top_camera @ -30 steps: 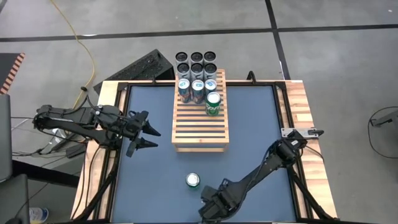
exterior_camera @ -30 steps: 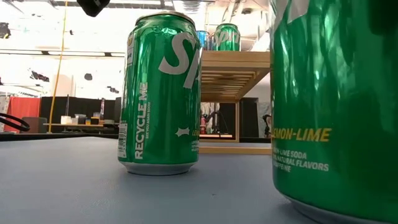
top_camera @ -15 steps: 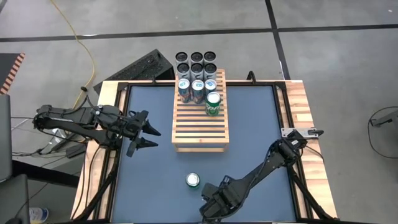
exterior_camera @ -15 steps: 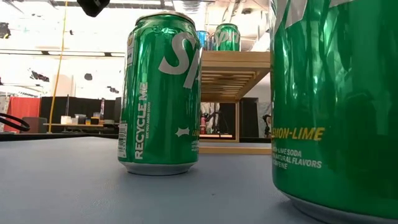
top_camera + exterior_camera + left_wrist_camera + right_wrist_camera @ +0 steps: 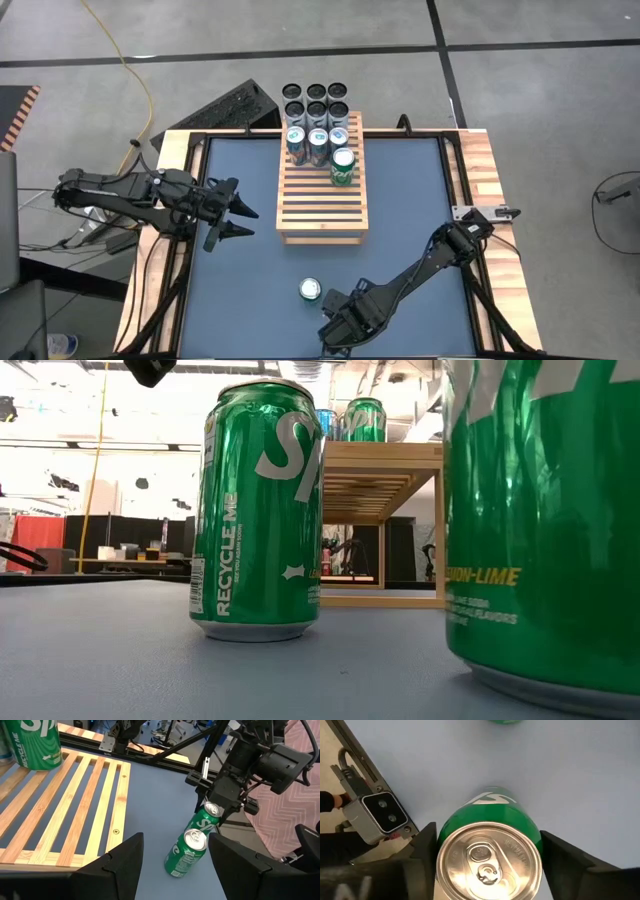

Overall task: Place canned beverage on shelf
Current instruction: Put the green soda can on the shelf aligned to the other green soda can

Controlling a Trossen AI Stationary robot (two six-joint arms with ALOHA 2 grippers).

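Two green cans stand near the table's front edge. One (image 5: 310,290) (image 5: 262,510) (image 5: 186,852) stands free on its base. The other (image 5: 487,862) (image 5: 545,520) (image 5: 205,820) is under my right gripper (image 5: 338,328) (image 5: 487,832), which is closing on it; in the high view the gripper hides it. The slatted wooden shelf (image 5: 322,200) (image 5: 65,805) stands at the table's far middle, with a green can (image 5: 343,166) and blue cans (image 5: 310,143) on its far end. My left gripper (image 5: 240,213) (image 5: 176,837) hovers open, left of the shelf. My right gripper is closing on the green can with its two fingers (image 5: 422,850), on opposite sides of its wall just below the rim (image 5: 445,832). The fingers come from above, pointing down. The can stands upright, its base (image 5: 560,695) on the table.
Several dark-topped cans (image 5: 316,100) stand in a block on the shelf's far end. A wooden border (image 5: 480,180) frames the blue tabletop. Open blue surface lies between the shelf and the front cans. A small grey camera block (image 5: 380,815) sits at the near edge beside my right gripper.
The can under my right gripper has shifted slightly, staying upright on the table. The free can and the left arm have kept still.
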